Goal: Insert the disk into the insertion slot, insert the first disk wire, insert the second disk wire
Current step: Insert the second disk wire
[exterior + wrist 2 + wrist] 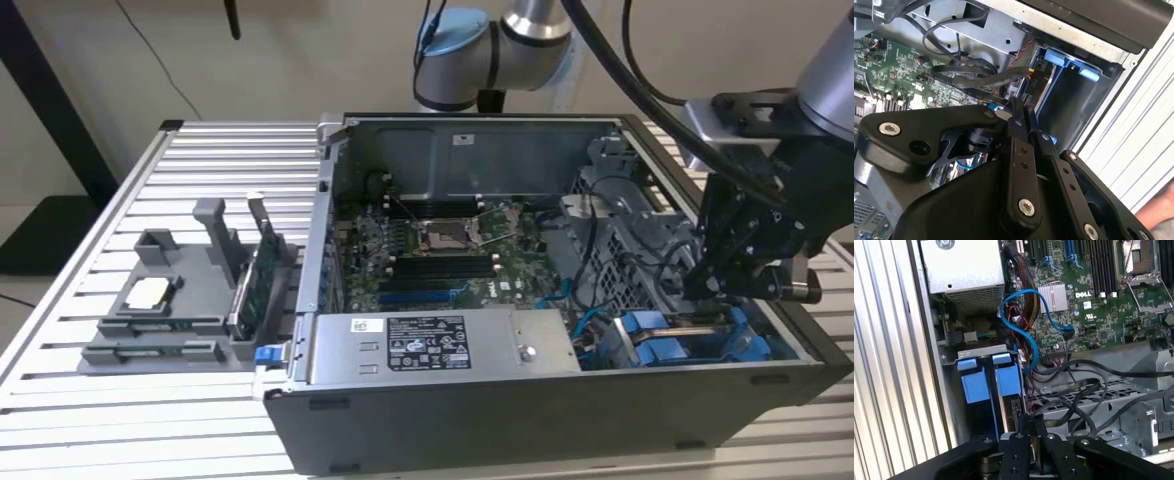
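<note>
where the disk [1013,412] sits, you see it edge-on inside the insertion slot [971,435], its blue carrier tabs at the bay mouth, just ahead of the fingertips. your gripper [1030,426] has its two black fingers [1019,450] drawn close together, with only a thin gap between them; you cannot tell from either wrist view whether a thin wire is pinched there. in the second wrist view the gripper [1019,111] tips point at the bay's blue rail [1066,62], and a bundle of black cables [974,75] runs just beyond the fingertips, passing close to them. a looped blue cable [1026,325] lies farther past the fingertips, over the green motherboard [1094,300]. to one side of the fingers is the grey power-supply box [961,270]. in the exterior view the gripper [727,285] hangs low inside the open computer case [441,150], right above the blue-railed bay [681,335], and the case rests on a slatted metal table [80,420].
</note>
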Tool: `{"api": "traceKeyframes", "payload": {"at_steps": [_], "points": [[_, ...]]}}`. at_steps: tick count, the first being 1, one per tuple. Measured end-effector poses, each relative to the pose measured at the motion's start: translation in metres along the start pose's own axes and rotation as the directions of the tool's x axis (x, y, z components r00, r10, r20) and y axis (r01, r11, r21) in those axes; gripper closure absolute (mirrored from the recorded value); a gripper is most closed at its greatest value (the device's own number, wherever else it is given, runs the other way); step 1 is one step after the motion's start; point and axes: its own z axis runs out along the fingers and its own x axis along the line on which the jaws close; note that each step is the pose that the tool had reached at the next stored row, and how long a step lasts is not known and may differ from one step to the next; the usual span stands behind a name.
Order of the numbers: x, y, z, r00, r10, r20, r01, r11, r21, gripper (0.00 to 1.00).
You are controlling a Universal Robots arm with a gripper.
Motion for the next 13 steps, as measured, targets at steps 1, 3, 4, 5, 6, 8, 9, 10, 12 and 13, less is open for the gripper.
{"api": "traceKeyframes", "payload": {"at_steps": [1,3,4,5,6,8,9,10,12,13], "points": [[0.0002,0.0,0.0003,1.0,0.0,0.0002,0.0,1.0,0.002,0.84],[0.0008,0.0002,0.0011,1.0,-0.001,0.0011,0.001,1.0,0.0065,0.84],[0.0013,0.0001,0.0014,1.0,-0.001,0.0014,0.001,1.0,0.0083,0.84],[0.0018,0.0,0.0017,1.0,-0.001,0.0016,0.001,1.0,0.0098,0.84],[0.0028,-0.0001,0.0021,1.0,-0.001,0.002,0.001,0.9999,0.0111,0.84],[0.0047,-0.0001,0.0028,1.0,-0.002,0.0023,0.002,0.9999,0.0137,0.84],[0.0054,0.0002,0.0035,1.0,-0.002,0.0028,0.002,0.9999,0.0154,0.84],[0.0059,0.0006,0.0041,1.0,-0.002,0.0031,0.002,0.9999,0.0168,0.84],[0.0064,0.0009,0.0055,1.0,-0.002,0.0033,0.002,0.9998,0.0195,0.84],[0.0064,0.0009,0.0062,1.0,-0.003,0.0034,0.003,0.9998,0.0205,0.84]]}}
